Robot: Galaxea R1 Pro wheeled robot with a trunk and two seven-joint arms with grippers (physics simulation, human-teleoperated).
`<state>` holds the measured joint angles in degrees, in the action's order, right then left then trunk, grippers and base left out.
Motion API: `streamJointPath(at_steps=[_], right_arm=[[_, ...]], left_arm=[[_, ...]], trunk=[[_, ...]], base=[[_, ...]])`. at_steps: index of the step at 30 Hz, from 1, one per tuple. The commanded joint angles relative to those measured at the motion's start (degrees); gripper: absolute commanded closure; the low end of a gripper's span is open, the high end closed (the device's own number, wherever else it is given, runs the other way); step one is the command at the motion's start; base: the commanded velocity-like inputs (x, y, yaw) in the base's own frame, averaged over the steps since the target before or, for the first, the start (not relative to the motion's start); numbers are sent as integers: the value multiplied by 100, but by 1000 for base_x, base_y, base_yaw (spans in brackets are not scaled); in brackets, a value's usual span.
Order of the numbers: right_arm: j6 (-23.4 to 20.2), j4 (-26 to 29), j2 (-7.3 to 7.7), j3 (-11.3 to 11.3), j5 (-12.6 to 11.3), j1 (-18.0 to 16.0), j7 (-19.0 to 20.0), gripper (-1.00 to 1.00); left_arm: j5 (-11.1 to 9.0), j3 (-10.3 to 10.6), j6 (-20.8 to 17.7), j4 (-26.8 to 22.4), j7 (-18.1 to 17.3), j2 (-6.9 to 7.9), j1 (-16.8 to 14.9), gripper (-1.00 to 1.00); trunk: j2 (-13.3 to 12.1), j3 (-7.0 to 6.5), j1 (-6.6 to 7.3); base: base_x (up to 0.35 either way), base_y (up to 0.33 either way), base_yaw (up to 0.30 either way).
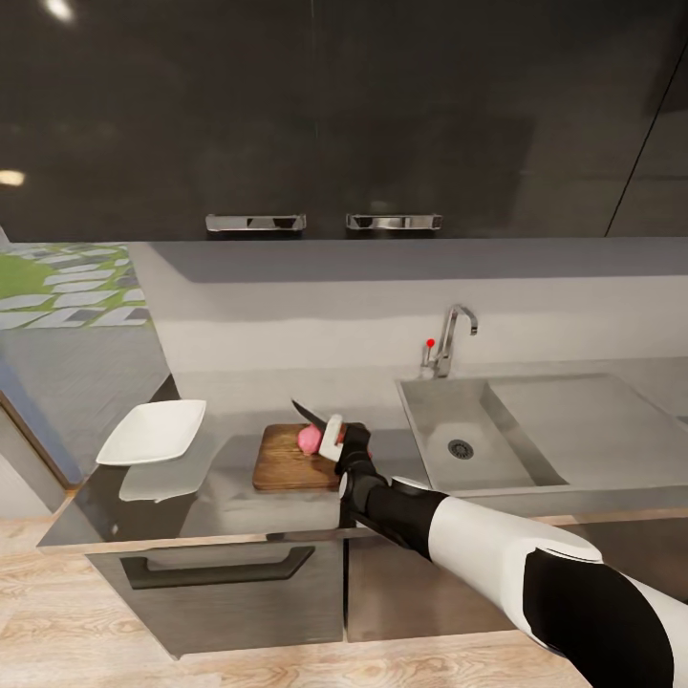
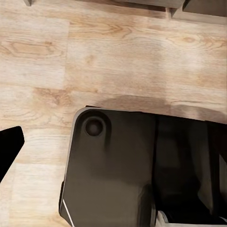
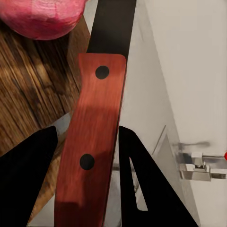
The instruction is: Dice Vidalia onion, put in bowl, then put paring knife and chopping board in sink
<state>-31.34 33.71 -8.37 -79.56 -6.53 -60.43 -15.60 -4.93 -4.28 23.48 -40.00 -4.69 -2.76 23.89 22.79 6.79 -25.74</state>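
The pinkish Vidalia onion (image 1: 308, 439) (image 3: 41, 16) rests whole on the brown chopping board (image 1: 282, 463) (image 3: 28, 90), near its middle. My right gripper (image 1: 336, 441) (image 3: 89, 158) is shut on the paring knife's red handle (image 3: 92, 142). Its dark blade (image 1: 307, 413) (image 3: 113, 23) points up and away, just beyond the onion. The white square bowl (image 1: 153, 432) stands left of the board on the grey countertop (image 1: 229, 506). To the right lies the sink (image 1: 449, 468). Over the wooden floor, one black fingertip (image 2: 10, 146) of the left gripper sits far out at the frame's edge.
A chrome tap (image 1: 449, 342) (image 3: 195, 168) with a red knob stands behind the basin, and the flat drainboard (image 1: 583, 420) lies to its right. Dark wall cabinets (image 1: 325, 115) hang above. A black-handled drawer (image 1: 220, 569) fronts the counter. My dark base (image 2: 137, 170) is on the floor.
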Motion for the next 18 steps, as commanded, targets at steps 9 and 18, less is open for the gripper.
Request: streamJointPath(at_steps=[9,18], right_arm=[[-13,4,-8,-63,-59,-13,85,100],[-35,4,-44,-94,-59,-14,85,100]], left_arm=[[-52,-20,-2,-8,-49,-5,2,-100],[-52,-20,-2,19,-51,-4,2,-100]], trunk=[[13,12,-4],[13,12,-4]], base=[[0,0,0],[0,0,0]])
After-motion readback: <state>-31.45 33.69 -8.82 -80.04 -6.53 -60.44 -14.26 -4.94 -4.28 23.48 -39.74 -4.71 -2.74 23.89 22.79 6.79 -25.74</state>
